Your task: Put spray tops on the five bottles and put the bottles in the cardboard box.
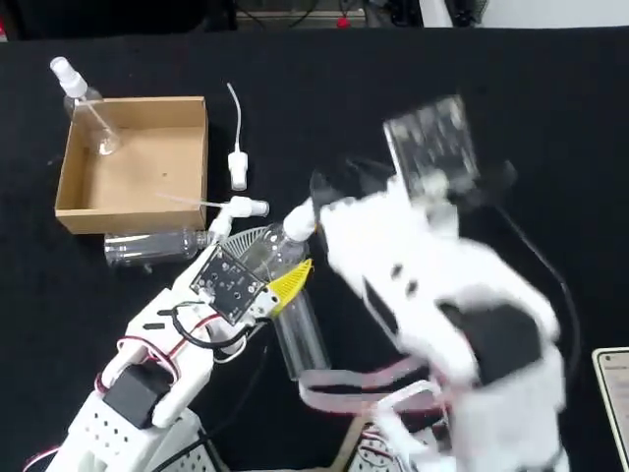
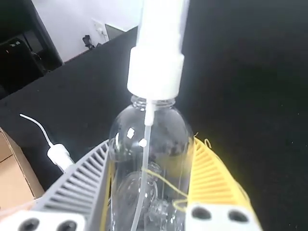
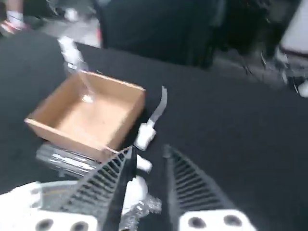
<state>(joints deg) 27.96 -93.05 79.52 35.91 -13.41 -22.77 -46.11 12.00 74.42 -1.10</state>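
Left jaws clamped on a clear bottle (image 2: pixel 144 139), spray top (image 2: pixel 155 72) on its neck, right jaws parted close by it, cardboard box (image 1: pixel 133 157) beyond.

Upper right of the table (image 1: pixel 550 88) lies free. At upper left the cardboard box (image 1: pixel 128 220) is flanked by a lying bottle (image 1: pixel 157 246) below and a loose spray top (image 1: pixel 237 169) to its right. A white arm (image 1: pixel 442 295), probably the right one, crowds the centre.

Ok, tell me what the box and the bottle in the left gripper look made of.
The cardboard box: matte brown card, plain thin walls. The bottle: clear and glossy, likely plastic; the tube inside shows through it, with bright highlights on the shoulder. Its spray top: opaque white, smooth, probably plastic.
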